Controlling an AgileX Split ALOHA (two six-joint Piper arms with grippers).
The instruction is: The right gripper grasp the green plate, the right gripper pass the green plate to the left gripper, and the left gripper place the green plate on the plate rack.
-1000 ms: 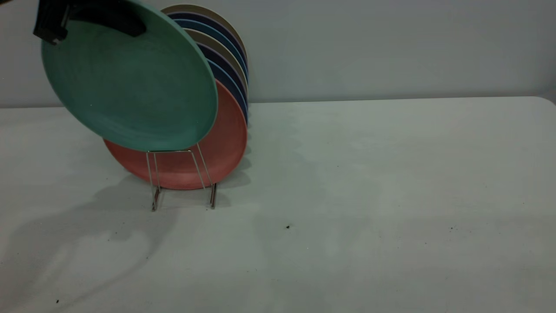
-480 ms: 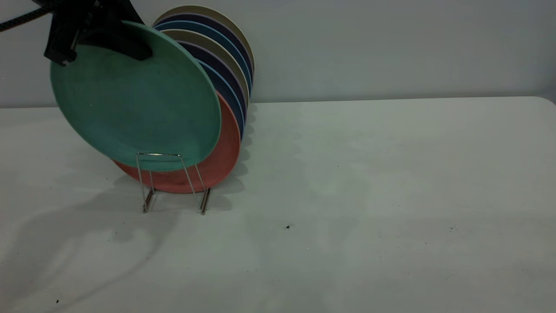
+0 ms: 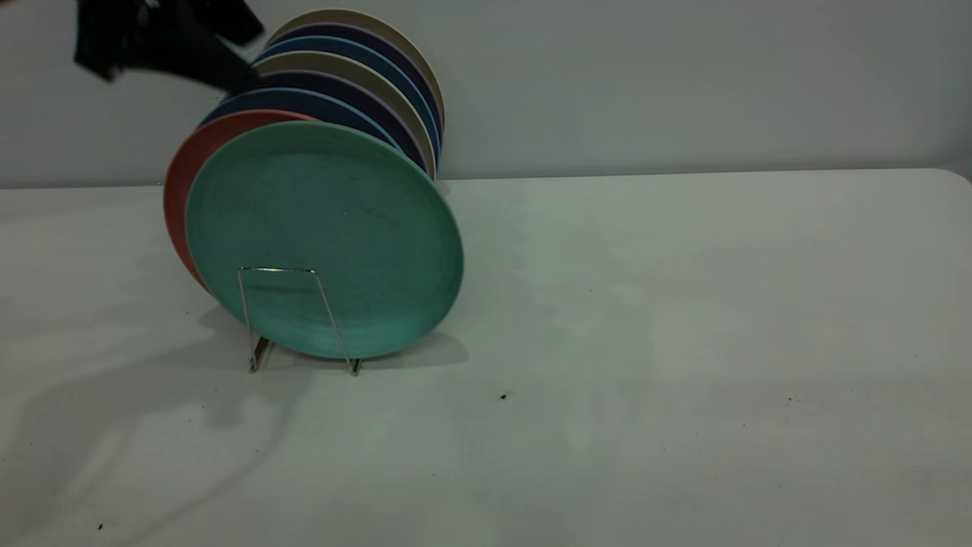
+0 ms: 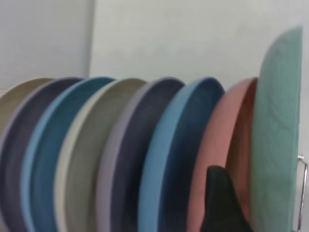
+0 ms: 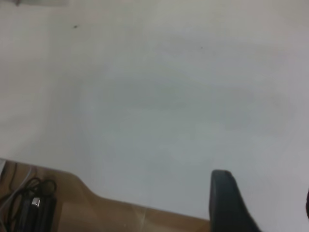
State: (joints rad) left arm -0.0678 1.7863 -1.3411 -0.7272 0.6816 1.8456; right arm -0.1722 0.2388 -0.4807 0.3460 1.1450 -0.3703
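Upright in the plate rack [image 3: 282,308], the green plate [image 3: 326,243] stood nearest, just in front of the salmon-pink plate [image 3: 199,156] and the blue plates [image 3: 304,102]. Above them at far left, the blurred left gripper [image 3: 163,38] held nothing; its jaws were open.

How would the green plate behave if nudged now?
The green plate looks rigid and probably light. It stands on edge, leaning on the pink plate behind the rack loop, so a sideways nudge might roll it. Its matte face seems grippy.
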